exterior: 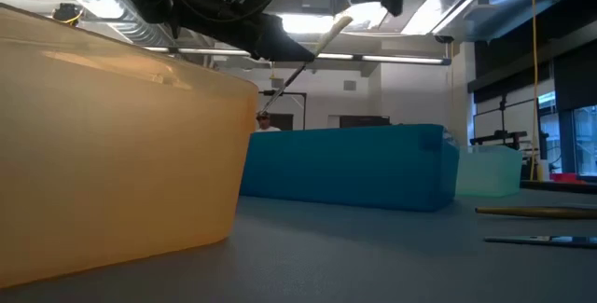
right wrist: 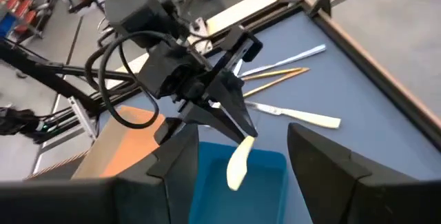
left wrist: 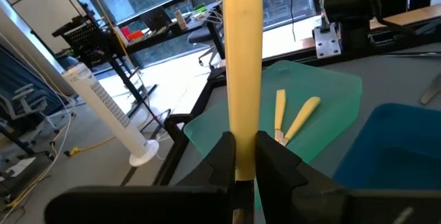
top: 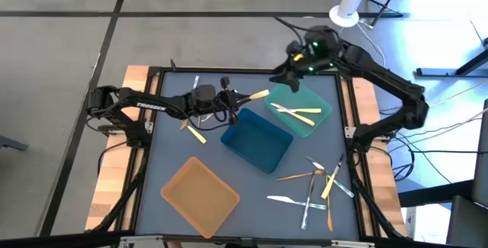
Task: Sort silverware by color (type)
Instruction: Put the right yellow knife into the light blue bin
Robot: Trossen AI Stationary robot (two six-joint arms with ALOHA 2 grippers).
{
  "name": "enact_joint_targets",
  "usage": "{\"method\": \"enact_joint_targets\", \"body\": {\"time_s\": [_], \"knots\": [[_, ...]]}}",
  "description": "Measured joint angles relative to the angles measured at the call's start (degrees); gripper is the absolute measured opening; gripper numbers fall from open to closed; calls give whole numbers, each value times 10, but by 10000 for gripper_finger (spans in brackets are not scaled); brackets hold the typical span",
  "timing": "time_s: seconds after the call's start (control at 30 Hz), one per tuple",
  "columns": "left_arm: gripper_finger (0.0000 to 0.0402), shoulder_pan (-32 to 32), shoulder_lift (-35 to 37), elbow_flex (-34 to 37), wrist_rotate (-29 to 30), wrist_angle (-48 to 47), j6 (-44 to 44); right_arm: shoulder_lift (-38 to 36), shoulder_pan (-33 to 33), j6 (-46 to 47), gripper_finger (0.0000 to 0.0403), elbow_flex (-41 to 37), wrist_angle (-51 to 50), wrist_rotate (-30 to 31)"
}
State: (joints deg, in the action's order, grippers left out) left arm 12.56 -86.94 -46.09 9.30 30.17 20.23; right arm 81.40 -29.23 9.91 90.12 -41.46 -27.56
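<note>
We had the left gripper (top: 238, 99) clamped on one end of a yellow utensil (top: 258, 95), just left of centre in the high view, over the upper-left corner of the blue tray (top: 257, 141). Its long axis pointed right, toward the teal tray (top: 320, 109) in the upper right of the frame, which already held yellow pieces (top: 300, 115); that was our likely drop spot. Right gripper (top: 293, 72) was moving high above the teal tray, fingers apart and empty. The right arm was the one to place it
</note>
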Motion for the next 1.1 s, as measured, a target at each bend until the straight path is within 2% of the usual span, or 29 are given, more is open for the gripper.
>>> {"method": "enact_joint_targets", "body": {"time_s": [0.17, 0.37, 0.73, 0.83, 1.0, 1.1], "knots": [[32, 0, 0, 0, -2, -10, 4, 65, 0, -2, 209, 49, -35, -34], [32, -6, 0, 0, -25, -15, 63, 115, 0, 8, 209, 57, -54, -103], [32, -29, 0, 0, -24, -25, 144, 158, 49, 24, 209, 57, -127, -104], [32, -32, 0, 0, -24, -28, 149, 161, 71, 47, 209, 57, -128, -89], [32, -33, 0, 0, -25, -28, 149, 161, 107, 51, 209, 57, -128, 1], [32, -33, 0, 0, -25, -28, 149, 161, 121, 51, 209, 57, -135, 33]]}}
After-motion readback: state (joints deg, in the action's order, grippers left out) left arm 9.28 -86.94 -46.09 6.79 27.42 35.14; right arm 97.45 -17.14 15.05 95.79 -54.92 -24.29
